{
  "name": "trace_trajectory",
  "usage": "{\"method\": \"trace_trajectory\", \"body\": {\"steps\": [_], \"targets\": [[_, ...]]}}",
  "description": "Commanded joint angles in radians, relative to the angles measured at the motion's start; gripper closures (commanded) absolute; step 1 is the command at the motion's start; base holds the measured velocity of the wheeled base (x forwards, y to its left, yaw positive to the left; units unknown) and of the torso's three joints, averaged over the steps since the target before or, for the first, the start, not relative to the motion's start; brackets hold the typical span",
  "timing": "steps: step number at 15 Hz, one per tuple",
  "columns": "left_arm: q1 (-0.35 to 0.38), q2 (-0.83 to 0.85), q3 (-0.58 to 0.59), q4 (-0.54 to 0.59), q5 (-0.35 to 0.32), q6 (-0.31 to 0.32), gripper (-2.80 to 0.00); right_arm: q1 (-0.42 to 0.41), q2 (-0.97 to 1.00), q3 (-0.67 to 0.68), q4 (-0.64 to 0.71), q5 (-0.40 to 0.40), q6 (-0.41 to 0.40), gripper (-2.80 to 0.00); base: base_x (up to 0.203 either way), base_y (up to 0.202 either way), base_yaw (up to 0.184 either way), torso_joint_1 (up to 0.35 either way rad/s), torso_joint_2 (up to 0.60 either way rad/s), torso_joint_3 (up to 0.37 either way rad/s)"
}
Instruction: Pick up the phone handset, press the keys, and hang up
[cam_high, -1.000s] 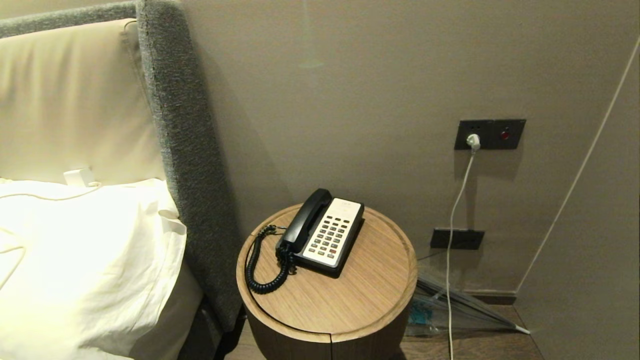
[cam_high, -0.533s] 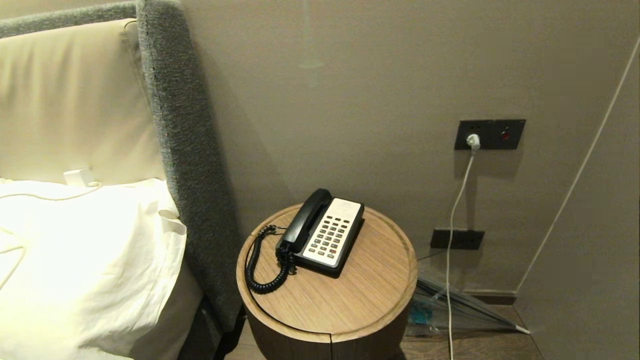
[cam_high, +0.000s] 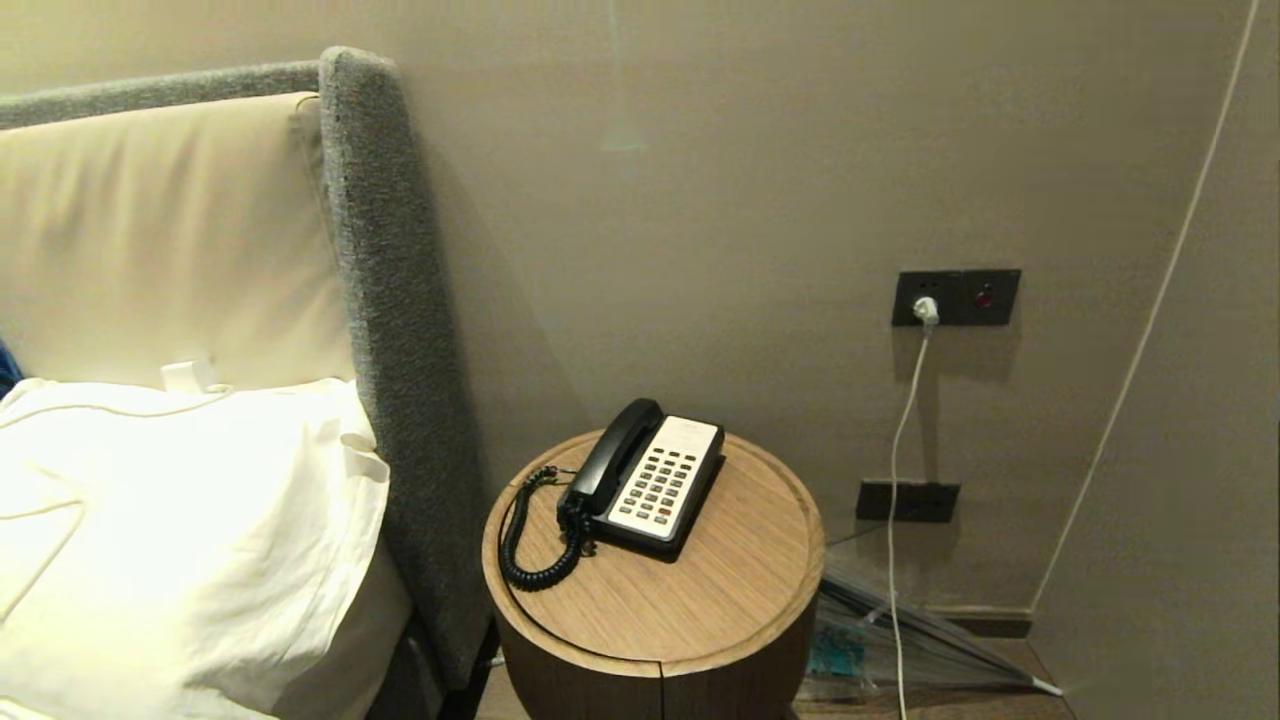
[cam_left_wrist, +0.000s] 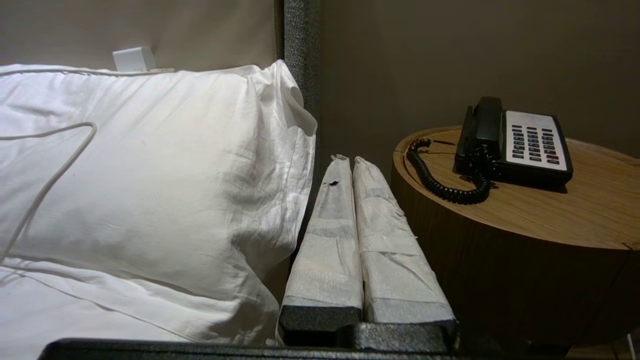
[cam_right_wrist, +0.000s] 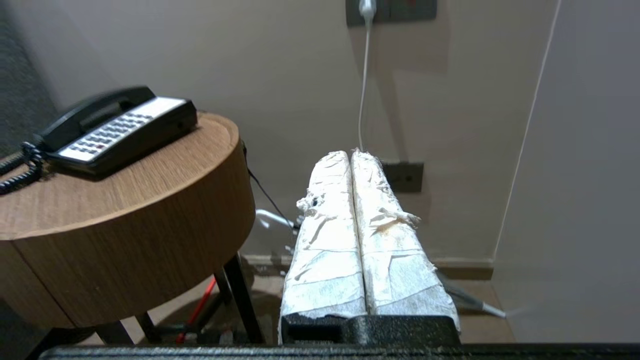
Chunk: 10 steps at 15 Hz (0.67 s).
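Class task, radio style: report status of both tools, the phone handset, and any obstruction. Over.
Left tool shut, empty, low beside pillow. Right tool shut, empty, beside round table. Phone handset on its cradle, untouched. Nothing in the way.

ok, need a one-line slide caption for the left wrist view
Shut left gripper between white pillow and round wooden side table; black curved plastic handset cradled.

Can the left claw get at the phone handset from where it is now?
Probably yes. The left claw is shut, low beside the pillow; the phone handset lies cradled on the phone's near-left side, uncovered. It must rise over the round table's edge first.
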<state>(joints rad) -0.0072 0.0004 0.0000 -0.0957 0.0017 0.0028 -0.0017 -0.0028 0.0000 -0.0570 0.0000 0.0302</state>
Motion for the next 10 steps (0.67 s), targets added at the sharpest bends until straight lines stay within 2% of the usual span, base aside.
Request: {"method": "trace_trajectory", "body": {"steps": [1, 4, 10], "targets": [[0.000, 0.000, 0.040, -0.001, 0.000, 0.000, 0.00, 0.000, 0.001, 0.021, -0.001, 0.000, 0.000, 0.00, 0.000, 0.000, 0.000, 0.002, -0.01, 0.207], [0.000, 0.000, 0.040, -0.002, 0.001, -0.020, 0.00, 0.000, 0.001, 0.021, 0.000, 0.000, 0.000, 0.00, 0.000, 0.000, 0.000, 0.002, 0.00, 0.204], [0.000, 0.000, 0.040, -0.001, 0.001, -0.021, 0.00, 0.000, 0.001, 0.021, -0.001, 0.000, 0.000, 0.00, 0.000, 0.000, 0.000, 0.000, 0.00, 0.010]]}}
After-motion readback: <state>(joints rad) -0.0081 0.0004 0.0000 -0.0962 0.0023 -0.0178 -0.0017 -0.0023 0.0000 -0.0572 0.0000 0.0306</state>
